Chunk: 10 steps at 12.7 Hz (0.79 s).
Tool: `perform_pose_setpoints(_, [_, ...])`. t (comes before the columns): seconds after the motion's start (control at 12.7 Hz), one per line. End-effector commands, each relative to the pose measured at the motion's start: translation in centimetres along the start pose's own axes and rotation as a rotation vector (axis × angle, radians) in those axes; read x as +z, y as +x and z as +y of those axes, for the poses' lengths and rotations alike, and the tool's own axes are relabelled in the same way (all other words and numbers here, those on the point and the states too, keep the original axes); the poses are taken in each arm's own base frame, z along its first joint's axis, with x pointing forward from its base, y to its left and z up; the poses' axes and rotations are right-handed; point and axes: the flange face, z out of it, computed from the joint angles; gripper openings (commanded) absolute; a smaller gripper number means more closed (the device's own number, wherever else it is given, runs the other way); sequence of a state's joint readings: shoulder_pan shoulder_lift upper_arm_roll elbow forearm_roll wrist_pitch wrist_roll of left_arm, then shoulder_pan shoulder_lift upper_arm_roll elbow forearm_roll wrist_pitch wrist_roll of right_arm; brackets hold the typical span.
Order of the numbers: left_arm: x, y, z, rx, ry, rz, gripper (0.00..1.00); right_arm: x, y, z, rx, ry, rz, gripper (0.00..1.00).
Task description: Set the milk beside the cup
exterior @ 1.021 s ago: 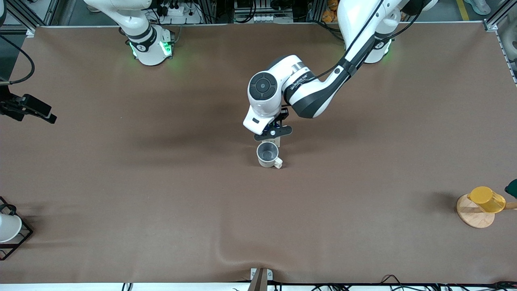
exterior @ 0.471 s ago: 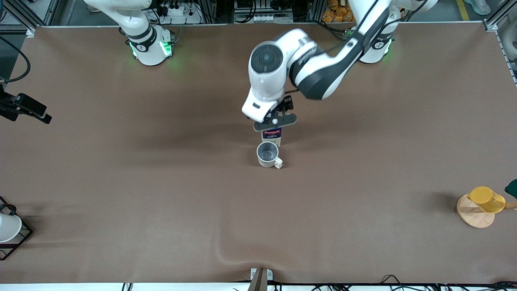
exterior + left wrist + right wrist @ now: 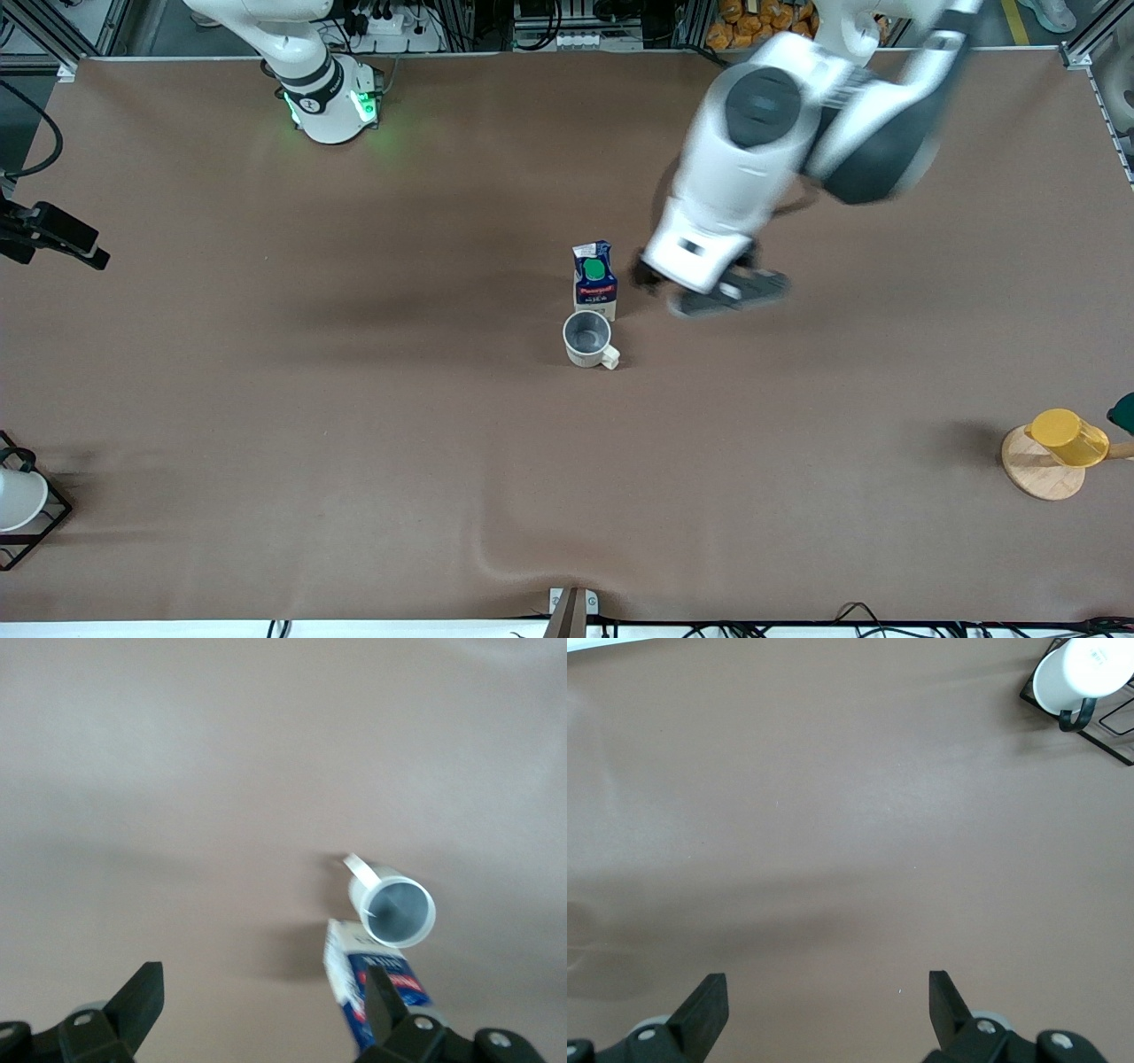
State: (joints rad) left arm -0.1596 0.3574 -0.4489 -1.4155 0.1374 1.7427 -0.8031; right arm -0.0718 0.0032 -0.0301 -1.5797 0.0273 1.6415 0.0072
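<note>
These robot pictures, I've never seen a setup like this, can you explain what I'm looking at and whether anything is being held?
Two white robot arms are bolted along one edge of a brown table. One picture looks down from a high camera facing them; the other two come from cameras on the arms' wrists. In the middle, a blue and white milk carton stands upright beside an off-white mug, which sits nearer the front camera. The left gripper hangs open and empty over the table beside the carton. The right gripper, also open and empty, waits above bare table. At the left arm's end a yellow cup hangs on a wooden mug stand; at the right arm's end sits a white cup in a black wire frame.
</note>
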Motion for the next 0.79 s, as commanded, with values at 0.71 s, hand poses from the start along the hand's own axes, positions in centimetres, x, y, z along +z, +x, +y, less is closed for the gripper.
perform_pose_setpoints(0.71, [-12.4,0.7,-23.5,0.347,0.054,-0.062,1.0,-0.7,0.4,0.1,-0.01,-0.028,-0.014,1.0])
